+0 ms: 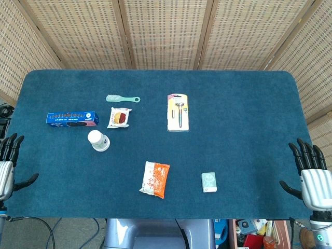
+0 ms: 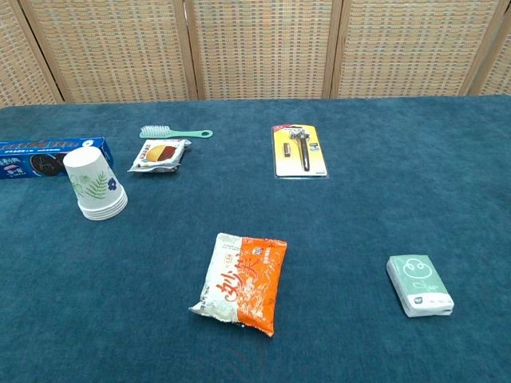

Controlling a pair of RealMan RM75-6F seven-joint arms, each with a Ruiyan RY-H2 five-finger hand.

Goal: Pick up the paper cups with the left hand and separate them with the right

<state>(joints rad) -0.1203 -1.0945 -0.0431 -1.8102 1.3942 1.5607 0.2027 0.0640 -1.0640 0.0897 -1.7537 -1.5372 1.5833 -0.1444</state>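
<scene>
Cups (image 2: pixel 96 185) are standing upside down in a nested stack on the desk (image 1: pixel 244 88), over toward its left side, just in front of the blue box (image 1: pixel 72 119) and near the snack packet (image 1: pixel 119 117). Nothing is touching the stack.

Both hands are hanging at the near corners of the desk, well apart from everything on it. The left hand (image 1: pixel 6 166) is showing at the left edge of the head view, fingers spread and holding nothing. The right hand (image 1: pixel 311 171) is sitting at the right edge, fingers likewise apart and pointing upward, also holding nothing. Neither hand is appearing in the chest view.

A green brush (image 1: pixel 122 98) is lying behind the snack packet. A carded tool (image 1: pixel 178 112) is lying flat near the middle of the desk, toward the back. An orange and white bag (image 2: pixel 241 282) is lying nearer the front, and a tissue pack (image 2: pixel 419 285) is lying to its right, well apart from it.
</scene>
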